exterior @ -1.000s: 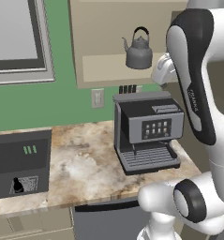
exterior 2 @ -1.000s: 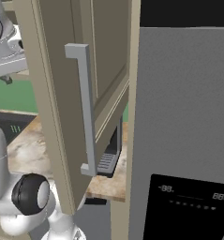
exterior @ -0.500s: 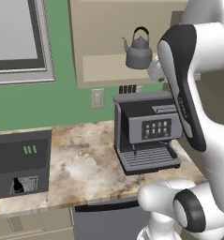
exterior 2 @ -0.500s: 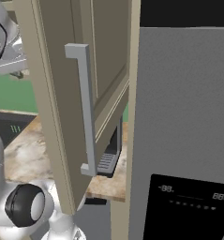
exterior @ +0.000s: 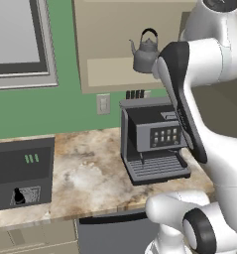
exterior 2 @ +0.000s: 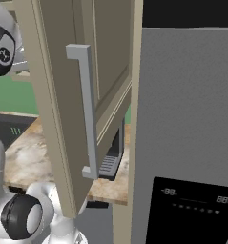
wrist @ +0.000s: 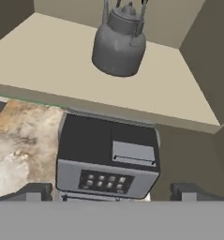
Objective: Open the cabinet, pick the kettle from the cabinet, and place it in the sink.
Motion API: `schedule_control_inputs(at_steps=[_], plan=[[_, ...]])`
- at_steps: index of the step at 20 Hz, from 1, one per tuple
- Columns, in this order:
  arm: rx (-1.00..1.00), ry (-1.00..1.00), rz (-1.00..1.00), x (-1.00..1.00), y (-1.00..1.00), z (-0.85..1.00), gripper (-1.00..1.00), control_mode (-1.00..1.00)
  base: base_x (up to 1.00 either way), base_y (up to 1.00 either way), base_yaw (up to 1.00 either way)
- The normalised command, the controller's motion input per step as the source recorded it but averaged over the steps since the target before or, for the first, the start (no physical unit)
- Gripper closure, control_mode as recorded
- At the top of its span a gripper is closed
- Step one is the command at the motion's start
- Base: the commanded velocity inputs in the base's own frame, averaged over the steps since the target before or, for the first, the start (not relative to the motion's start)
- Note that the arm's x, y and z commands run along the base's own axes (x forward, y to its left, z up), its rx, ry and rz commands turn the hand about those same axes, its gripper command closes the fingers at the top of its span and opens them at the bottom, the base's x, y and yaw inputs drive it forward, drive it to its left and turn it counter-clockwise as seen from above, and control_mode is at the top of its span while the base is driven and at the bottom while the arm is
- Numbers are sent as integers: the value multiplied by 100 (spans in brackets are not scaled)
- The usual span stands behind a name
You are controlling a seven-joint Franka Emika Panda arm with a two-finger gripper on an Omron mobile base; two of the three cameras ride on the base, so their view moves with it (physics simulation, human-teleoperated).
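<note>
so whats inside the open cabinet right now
The kettle stands alone on the cabinet shelf, near the back wall. The rest of that shelf looks bare. Anything higher up in the cabinet is out of the picture, and the arm covers the right part in the left base view.

coffee machine (exterior: 153,140), marble counter (exterior: 85,178), wall outlet (exterior: 103,103)

One kettle (exterior: 146,52); one coffee machine (exterior: 152,139); one open cabinet door (exterior 2: 75,95); one wall socket (exterior: 103,103)
</note>
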Motion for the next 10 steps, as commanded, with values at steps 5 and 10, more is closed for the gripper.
schedule_control_inputs(at_steps=[5,10], plan=[[4,-2,-8,40,-5,15,-100,-100,0,0,0],[5,0,-3,38,-10,17,-100,-100,0,0,0]])
